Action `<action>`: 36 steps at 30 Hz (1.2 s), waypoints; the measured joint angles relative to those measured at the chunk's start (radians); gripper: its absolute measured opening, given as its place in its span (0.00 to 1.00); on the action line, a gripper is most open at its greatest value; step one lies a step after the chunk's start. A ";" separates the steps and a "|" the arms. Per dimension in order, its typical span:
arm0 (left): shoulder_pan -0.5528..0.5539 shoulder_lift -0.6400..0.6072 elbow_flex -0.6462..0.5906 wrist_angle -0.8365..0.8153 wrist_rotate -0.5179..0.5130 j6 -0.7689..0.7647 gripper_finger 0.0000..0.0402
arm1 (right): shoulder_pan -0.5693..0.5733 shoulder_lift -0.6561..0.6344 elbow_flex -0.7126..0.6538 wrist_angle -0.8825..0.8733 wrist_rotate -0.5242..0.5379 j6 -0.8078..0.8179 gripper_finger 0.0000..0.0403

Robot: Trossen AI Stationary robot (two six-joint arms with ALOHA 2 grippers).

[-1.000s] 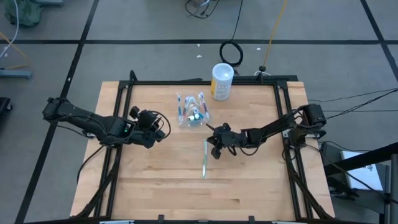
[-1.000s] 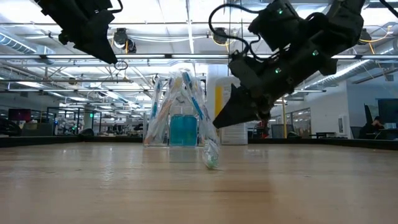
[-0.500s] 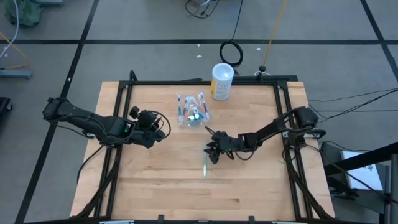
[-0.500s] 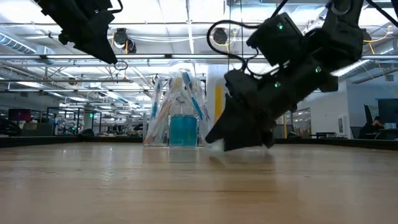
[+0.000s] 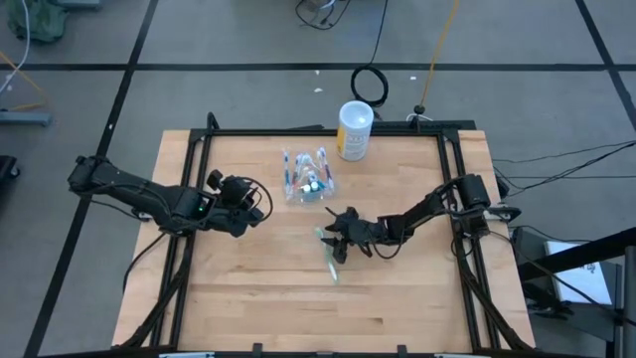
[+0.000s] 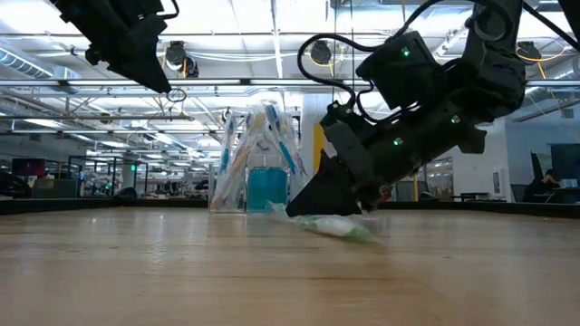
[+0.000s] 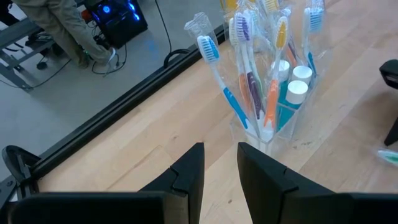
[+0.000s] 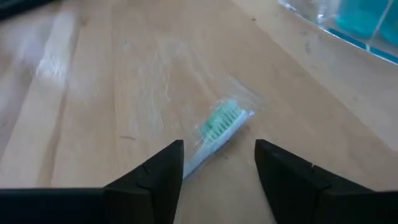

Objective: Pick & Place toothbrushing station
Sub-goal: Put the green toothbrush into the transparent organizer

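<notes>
Near mid-table, a wrapped green toothbrush (image 8: pixel 219 127) is straddled by the right gripper (image 8: pixel 219 163), jaws apart and empty; the pick-up is judged under way; closure, lift and carriage to the clear holder (image 5: pixel 309 189) are called for; the left gripper (image 7: pixel 220 163) waits aloft, fingers slightly parted.

Place: large open lab or workshop hall
Evidence: ceiling trusses (image 6: pixel 272 83) above the table (image 6: pixel 181 263); grey taped floor (image 5: pixel 248 40) around it

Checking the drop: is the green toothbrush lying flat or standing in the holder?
Lying flat on the table: the green toothbrush rests outside the holder.
</notes>
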 joint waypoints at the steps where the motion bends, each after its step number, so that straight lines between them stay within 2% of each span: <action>1: 0.000 0.000 0.000 0.000 0.000 0.000 0.25 | 0.002 0.000 0.003 -0.002 -0.015 -0.014 0.47; 4: 0.000 0.000 0.000 0.000 0.000 0.000 0.25 | 0.011 0.001 0.013 -0.014 -0.064 -0.037 0.44; 11: 0.000 0.000 0.000 0.000 0.000 0.000 0.25 | 0.020 0.001 0.018 -0.047 -0.057 -0.109 0.37; 14: 0.000 0.000 0.000 0.000 0.000 0.000 0.25 | 0.020 0.001 0.017 -0.033 -0.105 -0.132 0.28; 20: 0.000 0.000 0.000 0.000 0.000 0.000 0.25 | 0.013 -0.026 0.015 -0.008 -0.225 -0.161 0.03; 23: 0.000 0.000 0.000 0.000 0.000 0.000 0.25 | 0.010 -0.058 0.012 -0.017 -0.227 -0.161 0.02; 30: 0.000 0.000 0.000 0.000 0.000 0.001 0.25 | 0.003 -0.212 0.013 -0.101 -0.172 -0.250 0.00; 33: 0.000 0.000 0.000 0.000 0.000 0.001 0.25 | 0.001 -0.292 0.013 -0.096 -0.098 -0.337 0.00; 36: 0.000 0.000 0.000 0.000 0.000 0.001 0.25 | -0.004 -0.370 0.013 -0.067 0.028 -0.479 0.00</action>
